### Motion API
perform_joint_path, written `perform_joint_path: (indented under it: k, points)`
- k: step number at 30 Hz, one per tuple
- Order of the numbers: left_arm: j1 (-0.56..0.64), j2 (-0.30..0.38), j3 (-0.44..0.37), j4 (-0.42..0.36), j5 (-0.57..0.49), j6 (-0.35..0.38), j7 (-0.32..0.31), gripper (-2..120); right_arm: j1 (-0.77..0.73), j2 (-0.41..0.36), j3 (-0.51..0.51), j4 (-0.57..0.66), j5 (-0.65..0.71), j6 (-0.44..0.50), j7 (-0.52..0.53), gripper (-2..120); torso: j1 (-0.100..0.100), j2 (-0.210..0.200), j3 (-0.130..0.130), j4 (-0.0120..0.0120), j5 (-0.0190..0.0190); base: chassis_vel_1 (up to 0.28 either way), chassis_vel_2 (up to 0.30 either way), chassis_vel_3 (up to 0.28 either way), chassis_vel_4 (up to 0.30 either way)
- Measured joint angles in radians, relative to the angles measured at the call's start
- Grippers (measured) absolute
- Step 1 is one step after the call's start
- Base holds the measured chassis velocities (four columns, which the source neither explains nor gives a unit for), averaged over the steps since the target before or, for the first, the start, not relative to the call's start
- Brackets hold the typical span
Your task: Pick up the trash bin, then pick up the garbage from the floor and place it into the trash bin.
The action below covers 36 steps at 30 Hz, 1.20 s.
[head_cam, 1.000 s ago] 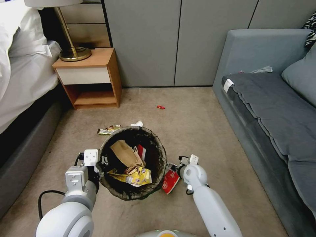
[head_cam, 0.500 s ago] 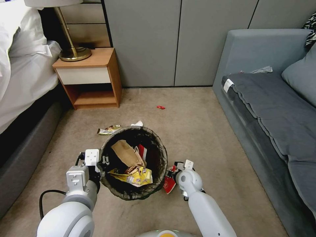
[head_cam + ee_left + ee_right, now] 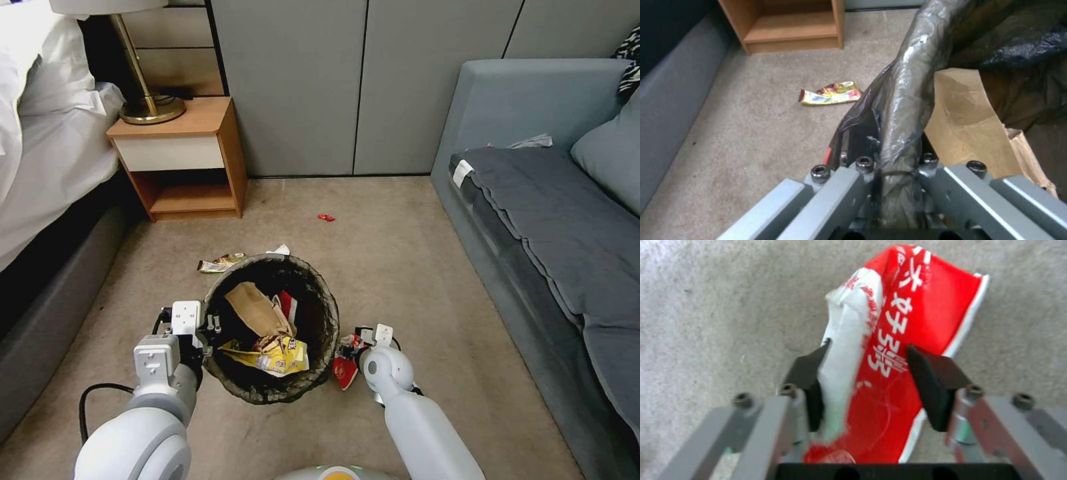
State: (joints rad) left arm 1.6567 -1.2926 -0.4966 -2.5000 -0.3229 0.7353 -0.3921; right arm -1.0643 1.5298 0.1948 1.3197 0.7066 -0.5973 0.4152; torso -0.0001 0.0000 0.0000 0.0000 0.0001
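Clamping the trash bin point(image 3: 270, 330) rim at lower centre, left gripper point(image 3: 893, 166), right gripper point(image 3: 867, 380) pads closing on a red packet point(image 3: 907, 340) beside it.

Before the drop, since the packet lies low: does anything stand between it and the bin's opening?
Yes: the trash bin wall and bagged rim. The red-and-white packet, between the right gripper's pads, lies outside beside that wall, below the rim.

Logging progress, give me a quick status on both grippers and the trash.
Left gripper clamped on trash bin rim. Right gripper closing on red-and-white packet, beside bin. Snack wrapper on floor. Nothing blocking.
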Motion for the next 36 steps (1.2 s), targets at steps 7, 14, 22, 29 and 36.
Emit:
perform_joint_path:
  k: [7, 14, 22, 29, 36]
  points:
    - [-0.001, -0.004, 0.000, 0.000, 0.007, 0.000, 0.001, 0, -0.014, -0.001, 0.004, 0.013, -0.035, 0.012, -0.007, 14, 0.000, 0.000, 0.000, -0.0001, -0.0001, 0.000, 0.000, 0.000, 0.000]
    - [-0.001, -0.006, 0.000, 0.000, 0.010, 0.000, 0.002, 0, -0.031, -0.003, 0.010, 0.037, -0.045, 0.020, -0.016, 0, 0.000, 0.000, 0.000, 0.0000, 0.0000, 0.000, 0.000, 0.000, 0.000]
    - [-0.002, -0.007, 0.000, 0.000, 0.012, 0.000, 0.003, 0, -0.073, -0.018, 0.030, 0.103, -0.060, 0.029, -0.021, 0, 0.000, 0.000, 0.000, 0.0001, 0.0001, 0.000, 0.000, 0.000, 0.000]
    - [-0.005, -0.007, -0.001, 0.001, 0.015, 0.000, 0.003, 0, -0.154, -0.057, 0.079, 0.329, -0.082, 0.041, -0.021, 0, 0.000, 0.000, 0.000, -0.0001, 0.0000, 0.000, 0.000, 0.000, 0.000]
    - [-0.005, -0.006, -0.001, 0.001, 0.015, 0.000, 0.005, 0, -0.213, -0.119, 0.106, 0.545, -0.117, 0.063, -0.079, 0, 0.000, 0.000, 0.000, -0.0001, 0.0005, 0.000, 0.000, 0.000, 0.000]
